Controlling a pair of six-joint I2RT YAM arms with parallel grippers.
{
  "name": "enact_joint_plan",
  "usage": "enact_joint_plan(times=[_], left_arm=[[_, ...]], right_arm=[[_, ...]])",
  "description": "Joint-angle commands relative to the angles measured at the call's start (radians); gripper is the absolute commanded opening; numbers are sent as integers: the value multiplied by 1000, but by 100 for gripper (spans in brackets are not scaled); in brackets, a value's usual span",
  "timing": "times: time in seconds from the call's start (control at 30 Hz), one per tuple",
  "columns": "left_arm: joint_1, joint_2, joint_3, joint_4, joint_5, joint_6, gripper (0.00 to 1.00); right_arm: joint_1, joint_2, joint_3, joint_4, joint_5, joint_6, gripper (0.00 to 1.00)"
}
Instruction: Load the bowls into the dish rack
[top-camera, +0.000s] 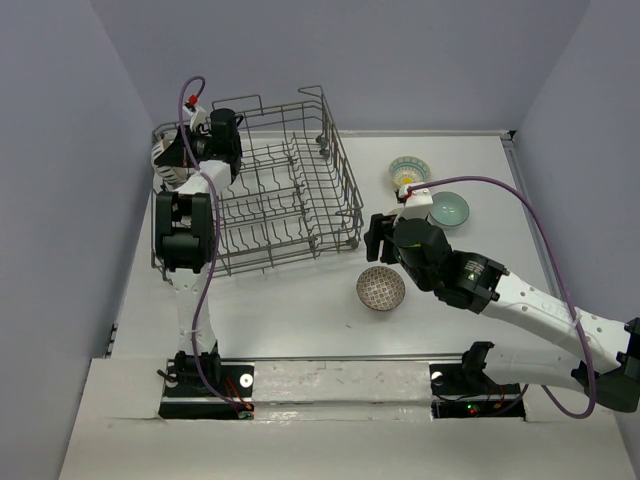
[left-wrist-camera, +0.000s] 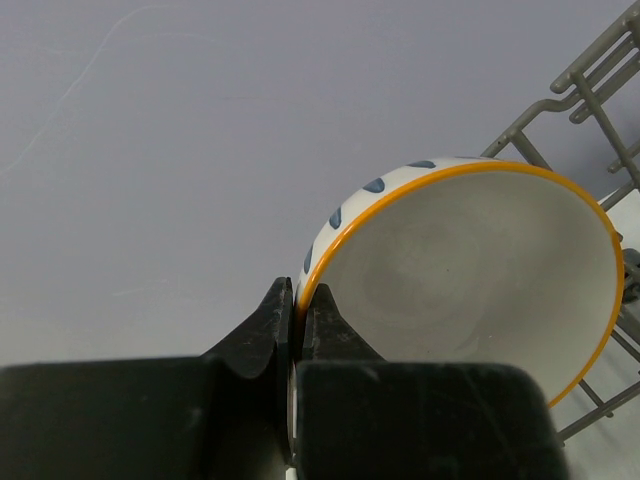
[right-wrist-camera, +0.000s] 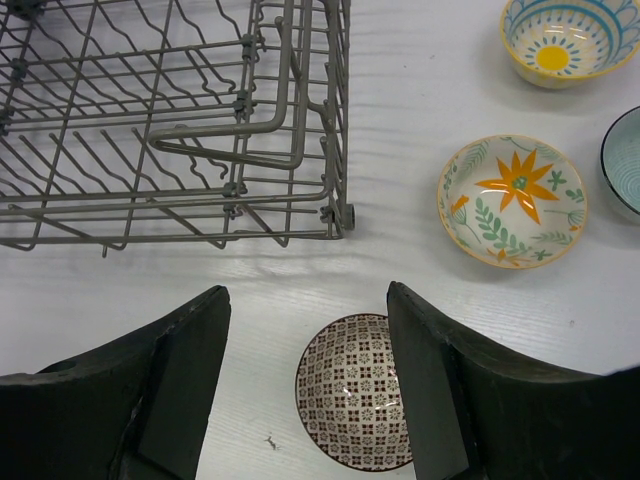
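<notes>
Currently my left gripper is closed tight on the orange-rimmed bowl, pinching its rim with one black finger inside and one outside. This bowl is round glazed ceramic, smooth and off-white inside, with a thin orange rim and dark blue dabs on the outer wall. It is held on edge, with its opening toward the wrist camera. The dish rack is a rectangular basket of thin grey wire with upright tines and wavy floor wires, standing on the white table. The left wrist view shows rack wires just behind the held bowl on its right; whether they touch cannot be told. The top view places that gripper at the rack's far left corner. My right gripper stands wide open and holds nothing. Its black wedge-shaped fingers hang high above the table, clear of the brown-patterned bowl, which sits upright on the table near the rack's near right corner, apart from it. The right wrist view shows this bowl's fine lattice print. It also shows the flower bowl, shallow, with an orange flower and green leaves, which the top view hides under my right wrist. The yellow-centred bowl and the teal bowl lie on the table to the right of the rack.
</notes>
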Motion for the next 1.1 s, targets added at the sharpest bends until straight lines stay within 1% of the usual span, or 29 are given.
enact_joint_plan(times=[0.0, 0.53, 1.0, 1.03, 1.07], left_arm=[[2, 7, -15, 70, -110, -4, 0], [-31, 99, 22, 74, -110, 34, 0], [-34, 151, 35, 78, -113, 79, 0], [-35, 153, 37, 78, -113, 82, 2], [-35, 157, 37, 78, -113, 85, 6]], right_arm=[[-1, -11, -5, 54, 36, 6, 70], [-1, -5, -5, 56, 47, 3, 70], [-1, -6, -10, 57, 51, 0, 72], [-1, -6, -10, 56, 50, 0, 71], [-1, -8, -8, 57, 51, 0, 72]])
